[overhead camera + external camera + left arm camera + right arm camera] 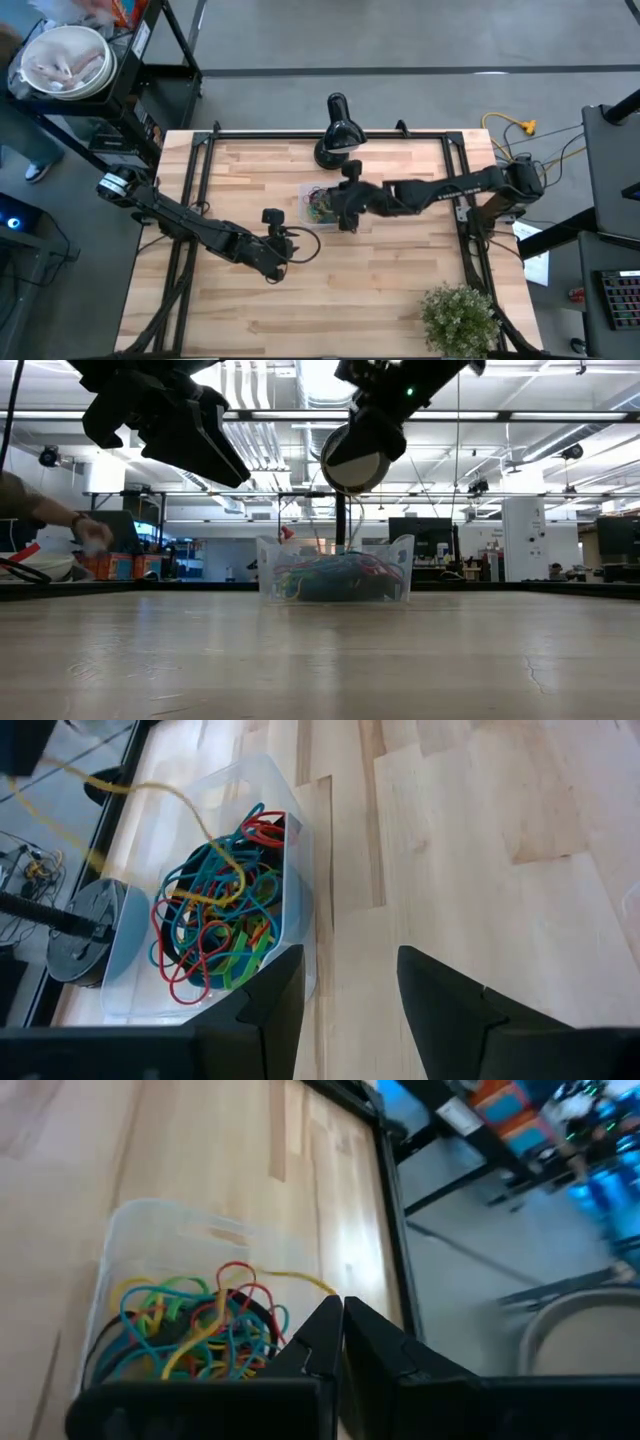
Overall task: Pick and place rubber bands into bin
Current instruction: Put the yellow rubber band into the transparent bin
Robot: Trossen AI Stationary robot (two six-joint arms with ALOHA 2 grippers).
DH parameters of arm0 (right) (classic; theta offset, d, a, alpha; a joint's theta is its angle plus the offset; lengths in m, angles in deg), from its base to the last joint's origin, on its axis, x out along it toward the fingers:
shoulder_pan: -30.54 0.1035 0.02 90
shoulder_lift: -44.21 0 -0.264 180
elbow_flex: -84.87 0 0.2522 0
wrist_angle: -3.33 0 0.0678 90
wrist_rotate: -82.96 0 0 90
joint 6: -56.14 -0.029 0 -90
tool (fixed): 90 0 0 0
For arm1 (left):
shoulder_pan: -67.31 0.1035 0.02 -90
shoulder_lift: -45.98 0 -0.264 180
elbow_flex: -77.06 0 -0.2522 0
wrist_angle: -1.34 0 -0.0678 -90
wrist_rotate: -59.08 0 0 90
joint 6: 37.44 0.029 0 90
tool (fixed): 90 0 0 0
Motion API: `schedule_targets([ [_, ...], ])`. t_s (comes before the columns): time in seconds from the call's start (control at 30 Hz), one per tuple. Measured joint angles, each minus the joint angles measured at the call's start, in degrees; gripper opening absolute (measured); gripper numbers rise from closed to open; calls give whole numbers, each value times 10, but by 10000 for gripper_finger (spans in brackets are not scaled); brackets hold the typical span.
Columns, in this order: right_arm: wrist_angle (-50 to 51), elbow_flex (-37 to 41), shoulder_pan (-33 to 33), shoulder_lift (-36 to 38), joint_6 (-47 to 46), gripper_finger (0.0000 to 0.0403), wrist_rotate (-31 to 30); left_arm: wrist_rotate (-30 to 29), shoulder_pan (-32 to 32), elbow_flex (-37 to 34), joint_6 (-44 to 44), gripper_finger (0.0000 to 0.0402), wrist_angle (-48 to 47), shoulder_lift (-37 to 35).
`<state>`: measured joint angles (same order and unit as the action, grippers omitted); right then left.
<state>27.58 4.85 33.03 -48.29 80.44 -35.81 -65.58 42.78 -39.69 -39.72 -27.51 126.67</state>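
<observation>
The right hand (345, 212) hangs well above the counter (380, 290) near its centre, its two fingers (330, 1342) clenched tight together with nothing between them, right at the three o'clock edge of the bin (320, 205); in the right wrist view the fingertips sit just beside the clear wall, over the rim. The left hand (275, 262) hovers toward seven o'clock from the bin, well apart from it, its two fingers (445, 1000) partly open in a released pose and gripping nothing, with bare wood showing between them. The one bin stands on the counter slightly toward twelve o'clock of centre and holds the rubber bands (220, 915) in a tangled heap of blue, red, green, yellow and orange, too knotted to count; one yellow loop arcs up over the rim. At twelve o'clock from the bin stands a round black stand base (335, 152); a potted plant (460, 318) sits at the counter's five o'clock corner. No brand, label or writing is legible anywhere.
</observation>
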Motion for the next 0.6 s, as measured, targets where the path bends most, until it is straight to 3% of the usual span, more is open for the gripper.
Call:
schedule_targets([
  [0.37, -7, 43, -68, -14, -57, 9, 123, 0, 0, 0, 1, 146, 1, 0],
  [0.6, -8, 76, -87, -14, -82, 9, 148, 0, 0, 0, 2, 146, 16, 0],
])
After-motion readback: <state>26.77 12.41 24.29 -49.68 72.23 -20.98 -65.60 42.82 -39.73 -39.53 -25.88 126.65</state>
